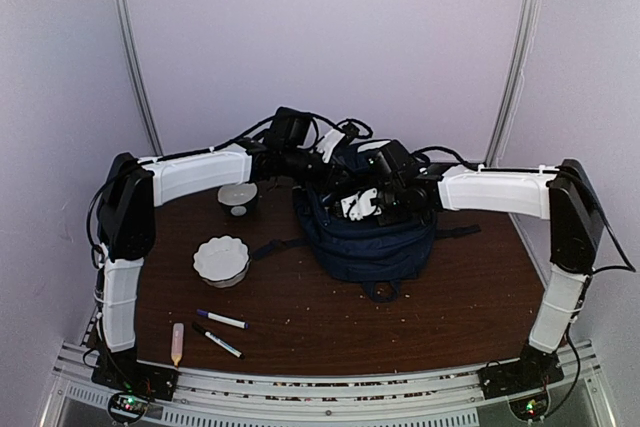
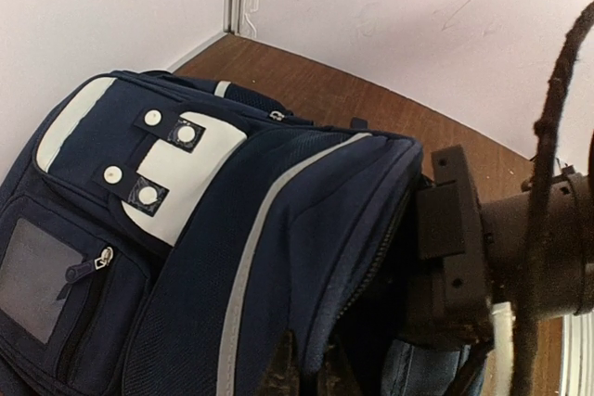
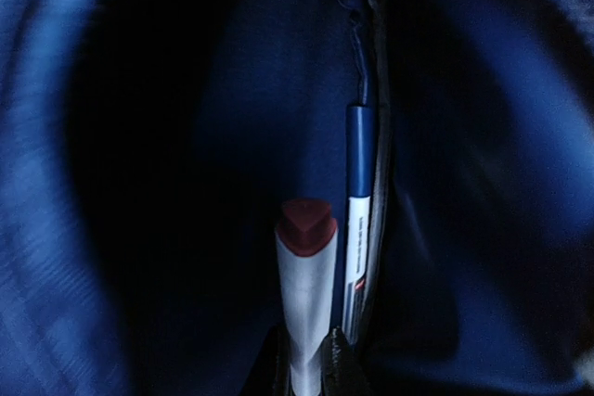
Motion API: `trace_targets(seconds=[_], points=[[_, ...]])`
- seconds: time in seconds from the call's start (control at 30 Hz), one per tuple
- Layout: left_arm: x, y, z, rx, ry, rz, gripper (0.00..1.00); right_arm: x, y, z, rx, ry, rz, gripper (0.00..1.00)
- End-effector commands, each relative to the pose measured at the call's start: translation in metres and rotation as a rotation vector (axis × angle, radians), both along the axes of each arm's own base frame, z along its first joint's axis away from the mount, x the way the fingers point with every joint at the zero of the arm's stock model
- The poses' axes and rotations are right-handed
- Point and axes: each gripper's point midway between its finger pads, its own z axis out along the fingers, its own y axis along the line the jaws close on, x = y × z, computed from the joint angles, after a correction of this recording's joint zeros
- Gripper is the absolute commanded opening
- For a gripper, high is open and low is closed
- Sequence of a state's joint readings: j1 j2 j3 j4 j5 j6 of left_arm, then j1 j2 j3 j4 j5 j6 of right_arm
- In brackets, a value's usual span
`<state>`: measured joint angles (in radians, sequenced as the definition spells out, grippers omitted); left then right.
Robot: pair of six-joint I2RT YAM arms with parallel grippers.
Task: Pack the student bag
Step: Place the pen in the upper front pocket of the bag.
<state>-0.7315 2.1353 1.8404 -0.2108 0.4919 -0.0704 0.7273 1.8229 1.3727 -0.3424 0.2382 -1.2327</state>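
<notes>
Inside the student bag [image 1: 375, 252], your right gripper [image 3: 306, 370] is clamped on a white red-capped marker [image 3: 306, 266], its fingertips pinching the barrel at the bottom of the wrist view. The marker's long axis points straight ahead of the hand, cap first, deeper into the dark blue compartment. Just beside it, parallel and against a seam of the lining, lies a blue-capped marker [image 3: 358, 229] that is already packed. The coming move is probably a release. It turns on that alignment: the held marker lies along the compartment, so it should settle next to its neighbour.

The bag lies on the brown table [image 1: 450, 297], with both arms reaching to its far end. Your left gripper [image 2: 302, 373] is at the bag's opening rim. Its fingers barely show, so I cannot tell whether they grip the fabric. To the left of the bag sit a white scalloped bowl [image 1: 221, 259] and a grey bowl [image 1: 238, 197]. Nearer you than the bag lie two loose markers [image 1: 222, 319] and a small tube [image 1: 177, 343].
</notes>
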Motion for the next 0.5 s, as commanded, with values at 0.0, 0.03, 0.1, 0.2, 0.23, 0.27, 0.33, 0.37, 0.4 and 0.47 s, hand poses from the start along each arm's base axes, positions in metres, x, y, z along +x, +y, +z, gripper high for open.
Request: trace_targets(seconds=[0.0,0.03,0.1,0.2,0.23,0.27,0.33,0.37,0.4,0.47], points=[[0.011,0.003,0.079,-0.152,-0.131,0.002,0.0,0.03,0.003,0.015,0.02,-0.129,-0.047,0.04],[0.011,0.003,0.078,-0.151,-0.13,0.003,0.0,0.033,0.002,0.015,0.023,-0.143,-0.058,0.07],[0.011,0.003,0.077,-0.149,-0.128,0.003,0.0,0.037,0.002,0.016,0.039,-0.169,-0.077,0.15],[0.012,0.004,0.074,-0.146,-0.126,0.007,0.0,0.034,0.0,0.022,0.069,-0.166,-0.088,0.22],[0.013,0.004,0.073,-0.147,-0.126,0.008,0.0,0.032,-0.001,0.023,0.078,-0.153,-0.09,0.24],[0.013,0.004,0.073,-0.148,-0.124,0.01,0.0,0.028,-0.001,0.026,0.095,-0.138,-0.095,0.25],[0.014,0.004,0.071,-0.148,-0.121,0.011,0.0,0.02,-0.002,0.029,0.125,-0.107,-0.098,0.27],[0.014,0.004,0.071,-0.149,-0.12,0.011,0.0,0.014,-0.003,0.031,0.14,-0.083,-0.095,0.28],[0.015,0.004,0.07,-0.149,-0.119,0.011,0.0,0.008,-0.003,0.032,0.157,-0.055,-0.094,0.28],[0.016,0.005,0.068,-0.149,-0.116,0.013,0.0,-0.007,-0.003,0.042,0.212,-0.006,-0.086,0.28]])
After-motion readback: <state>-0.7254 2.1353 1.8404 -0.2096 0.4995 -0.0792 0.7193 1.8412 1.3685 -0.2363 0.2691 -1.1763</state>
